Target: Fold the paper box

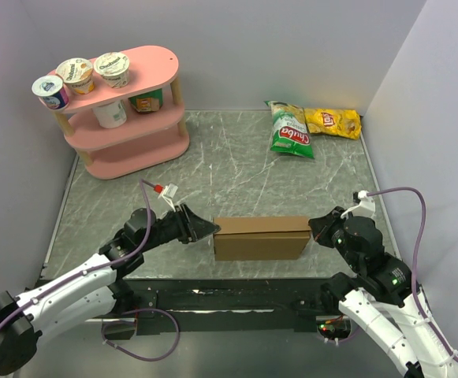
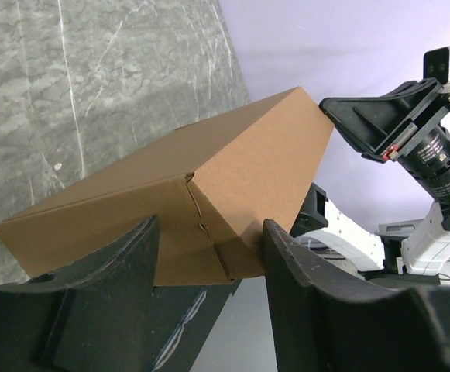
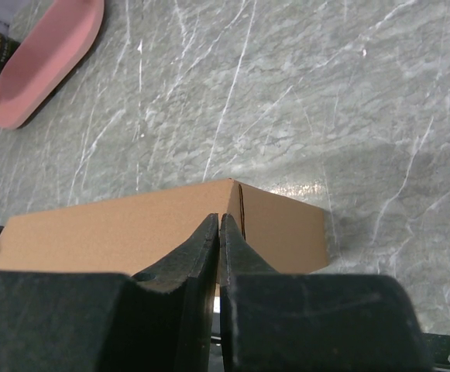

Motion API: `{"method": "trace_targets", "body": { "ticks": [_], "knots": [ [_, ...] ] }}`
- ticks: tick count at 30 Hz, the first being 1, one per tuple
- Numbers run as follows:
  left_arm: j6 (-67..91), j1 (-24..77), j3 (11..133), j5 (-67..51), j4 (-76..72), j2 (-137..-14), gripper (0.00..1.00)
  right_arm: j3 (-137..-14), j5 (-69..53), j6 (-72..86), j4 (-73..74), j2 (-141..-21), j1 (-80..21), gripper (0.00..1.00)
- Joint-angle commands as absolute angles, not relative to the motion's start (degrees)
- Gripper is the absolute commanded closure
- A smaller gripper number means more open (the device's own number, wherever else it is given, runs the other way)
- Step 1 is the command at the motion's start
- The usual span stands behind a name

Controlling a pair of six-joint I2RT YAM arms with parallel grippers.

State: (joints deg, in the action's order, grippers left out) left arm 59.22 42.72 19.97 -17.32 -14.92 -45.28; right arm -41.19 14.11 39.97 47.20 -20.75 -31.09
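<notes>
The paper box (image 1: 260, 236) is a folded plain brown cardboard block lying lengthwise near the table's front edge. It fills the middle of the left wrist view (image 2: 209, 178) and the right wrist view (image 3: 116, 232). My left gripper (image 1: 211, 228) is at the box's left end, its jaws apart (image 2: 211, 221) with the box's lower end corner just past the fingertips, between them. My right gripper (image 1: 315, 226) is shut, with its closed tips (image 3: 219, 218) against the box's right end near the top edge and nothing between them.
A pink three-tier shelf (image 1: 126, 118) with yogurt cups stands at the back left, its edge also in the right wrist view (image 3: 46, 62). A green chip bag (image 1: 292, 130) and a yellow one (image 1: 333, 122) lie at the back right. Walls enclose the marble-patterned table (image 1: 213, 165).
</notes>
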Motion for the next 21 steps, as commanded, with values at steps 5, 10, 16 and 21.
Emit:
{"method": "trace_targets", "body": {
  "ticks": [5, 10, 16, 21],
  "knots": [
    [54.50, 45.97, 16.44, -16.97, -4.66, -49.66, 0.70, -39.73, 12.83, 39.64, 52.56, -21.88, -31.38, 0.89],
    [52.91, 46.84, 15.73, -15.12, -2.38, -50.54, 0.74, -39.64, 12.66, 39.64, 52.56, -21.97, -31.29, 0.88],
    [50.98, 48.51, 16.08, -11.78, 1.92, -51.51, 0.75, -39.73, 12.48, 39.55, 52.56, -21.80, -31.38, 0.85],
    [50.98, 48.60, 14.51, -9.76, 3.61, -50.71, 0.77, -39.73, 11.96, 39.64, 52.65, -20.92, -31.38, 0.81]
  ]
}}
